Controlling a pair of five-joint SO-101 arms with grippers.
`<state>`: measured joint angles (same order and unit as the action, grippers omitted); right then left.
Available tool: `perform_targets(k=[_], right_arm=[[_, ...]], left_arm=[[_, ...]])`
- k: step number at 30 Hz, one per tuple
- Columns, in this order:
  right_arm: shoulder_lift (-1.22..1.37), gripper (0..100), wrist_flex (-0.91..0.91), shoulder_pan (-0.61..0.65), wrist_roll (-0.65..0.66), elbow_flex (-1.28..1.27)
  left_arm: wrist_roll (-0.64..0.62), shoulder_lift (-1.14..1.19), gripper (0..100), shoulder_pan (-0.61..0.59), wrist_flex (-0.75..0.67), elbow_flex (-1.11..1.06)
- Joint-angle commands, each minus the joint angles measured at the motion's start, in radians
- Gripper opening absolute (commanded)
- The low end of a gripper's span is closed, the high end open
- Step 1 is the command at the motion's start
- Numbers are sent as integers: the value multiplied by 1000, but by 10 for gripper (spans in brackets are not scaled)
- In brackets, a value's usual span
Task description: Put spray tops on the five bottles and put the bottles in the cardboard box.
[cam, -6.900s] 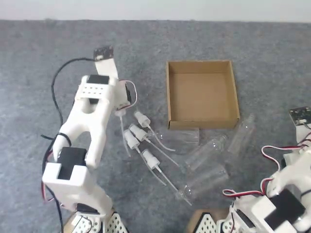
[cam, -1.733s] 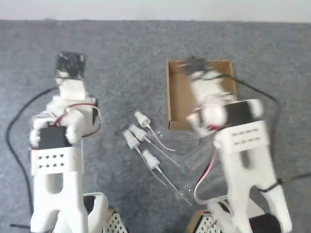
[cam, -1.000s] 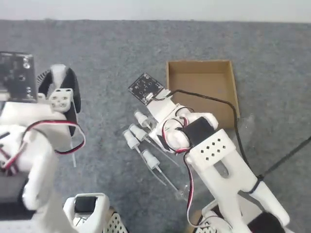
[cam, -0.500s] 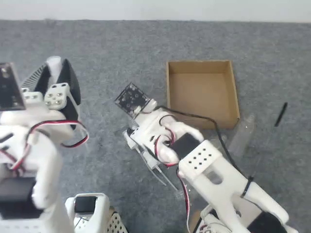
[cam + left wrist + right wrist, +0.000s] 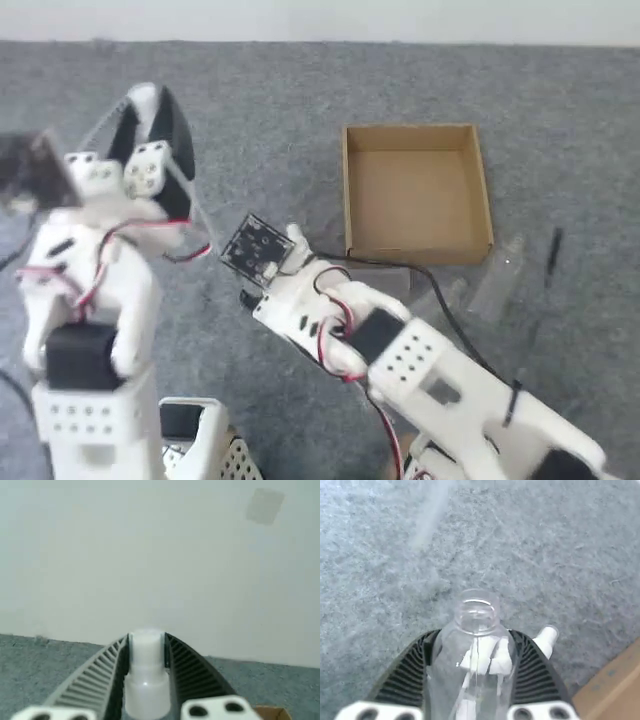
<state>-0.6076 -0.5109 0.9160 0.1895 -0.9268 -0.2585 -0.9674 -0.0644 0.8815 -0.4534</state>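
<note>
Clear plastic in one claw, white in the other. Clenching the right gripper (image 5: 476, 634) around an uncapped bottle (image 5: 477, 612), its open neck pointing away from the wrist, low over the grey carpet (image 5: 280, 120) and near the cardboard box (image 5: 415, 195). Pinching a white spray top (image 5: 146, 680) between the jaws of the left gripper (image 5: 146, 641), raised high above the carpet and well apart from the bottle.

Judging this as the very start of the job: bringing together a first top and a first bottle, with nothing joined yet. Finding no bottle inside the box, only bare cardboard floor from wall to wall. Spotting loose bottles (image 5: 500, 272) lying on the carpet just outside the box's near wall, clear and without tops; being unable to count them all under the right arm. Noticing loose spray tops (image 5: 547, 639) lying on the carpet beneath the held bottle, one poking out beside it and others showing through its clear wall.

Leaving nearly everything to do, then: lining the held top up with the open neck, seating it, setting the capped bottle in the box, and repeating for the four others. Expecting the meeting of the two claws to be the fiddly part, given the wide gap between them and the narrow neck waiting for the top.
</note>
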Motion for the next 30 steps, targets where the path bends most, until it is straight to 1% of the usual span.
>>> perform_targets(k=[1, 6, 9, 13, 17, 23, 30], right_arm=[[-163, 5, 27, 5, -12, -44], [-179, 5, 31, 5, -12, -69], [-180, 5, 31, 8, -12, -71], [-188, 5, 28, 10, -12, -74], [-188, 5, 22, 10, -12, -75], [-188, 5, 22, 10, -12, -75], [-188, 5, 21, 10, -12, -77]], left_arm=[[-11, 41, 11, 12, -25, 22], [-41, 37, 11, 15, 41, 59], [-43, 44, 11, 12, 44, 64], [-43, 46, 11, 32, 17, 56], [-40, 46, 11, 63, -26, -1], [-37, 44, 11, 58, -44, -39], [-37, 46, 11, 64, -141, -140]])
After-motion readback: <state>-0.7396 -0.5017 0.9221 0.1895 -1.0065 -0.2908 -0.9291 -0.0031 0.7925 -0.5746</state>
